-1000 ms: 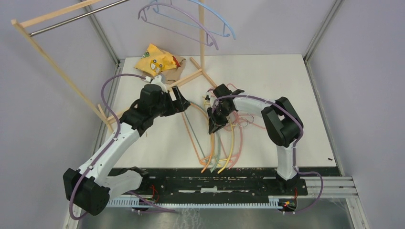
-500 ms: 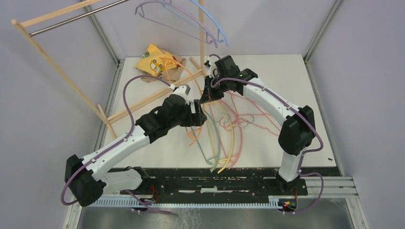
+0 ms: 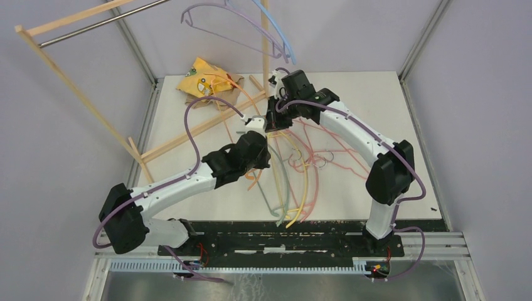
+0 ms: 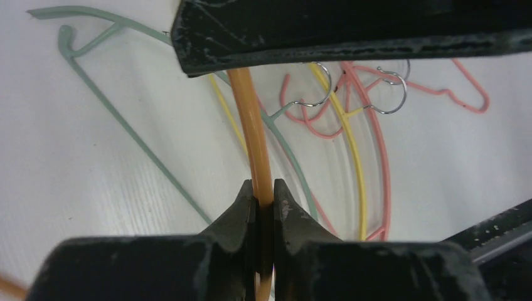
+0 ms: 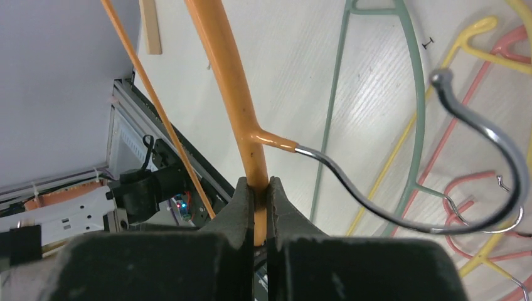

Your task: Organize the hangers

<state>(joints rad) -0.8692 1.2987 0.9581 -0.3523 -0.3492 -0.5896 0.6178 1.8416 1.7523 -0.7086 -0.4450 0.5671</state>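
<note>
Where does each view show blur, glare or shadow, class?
Top external: even light, only faint shadows on the table, everything sharp. Left wrist: the near jaws are dark and soft; the green hanger looks crisp. Right wrist: the metal hook glints brightly.

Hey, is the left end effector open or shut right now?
Shut. The left wrist view shows the left end effector clamped on the orange hanger, no gap either side.

Count: one purple hanger (image 3: 213, 19), one blue hanger (image 3: 279, 37), one orange hanger (image 4: 254, 138), one green hanger (image 4: 135, 133), at least one yellow hanger (image 4: 359, 163). Pink hangers (image 4: 384, 169) look like two, pile too tangled to be sure. One rack (image 3: 182, 135), one cloth (image 3: 201, 78).
</note>
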